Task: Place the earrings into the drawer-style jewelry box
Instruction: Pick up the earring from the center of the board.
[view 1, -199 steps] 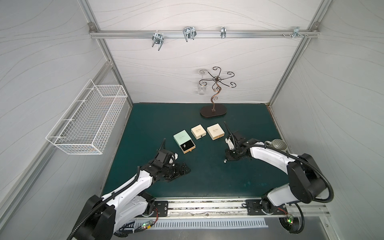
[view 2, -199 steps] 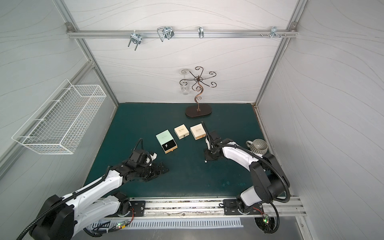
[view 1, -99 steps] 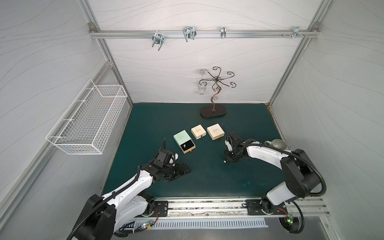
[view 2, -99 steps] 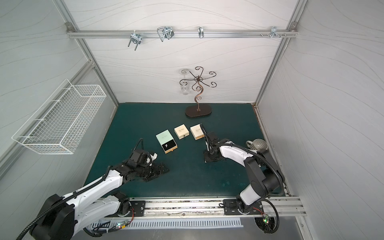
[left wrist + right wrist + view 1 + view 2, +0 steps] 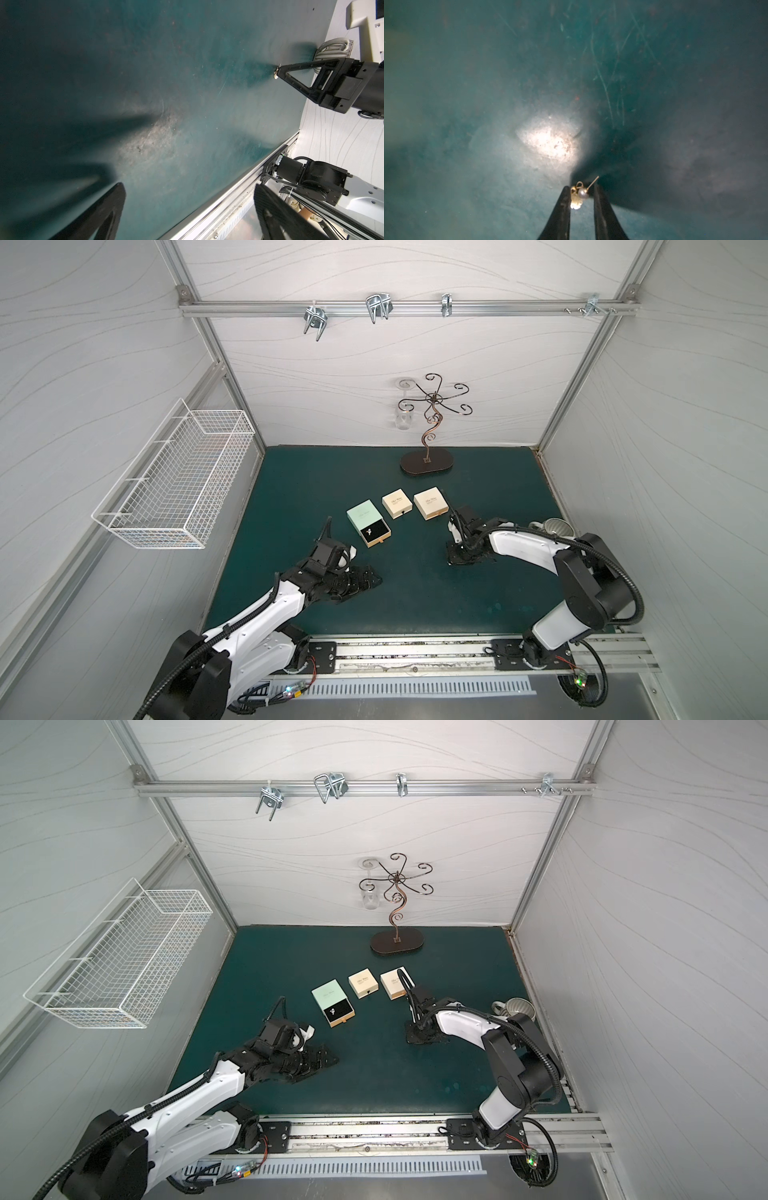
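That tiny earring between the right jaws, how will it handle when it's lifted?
The earring is tiny, so probably very light and easy to drop. Its round bead may roll or slip; the thin post looks bendable.

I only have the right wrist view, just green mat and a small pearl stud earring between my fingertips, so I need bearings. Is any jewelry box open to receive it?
Observer: Yes. In a top view, the mint-green drawer-style jewelry box has its tan drawer pulled out towards the robot.
Operator: Is that drawer empty?
Observer: No. A tiny silvery piece lies on its black lining.
Operator: Is the left arm in my way?
Observer: The left gripper sits low on the robot's side of the mint box, jaws open and empty, well apart from the right gripper.
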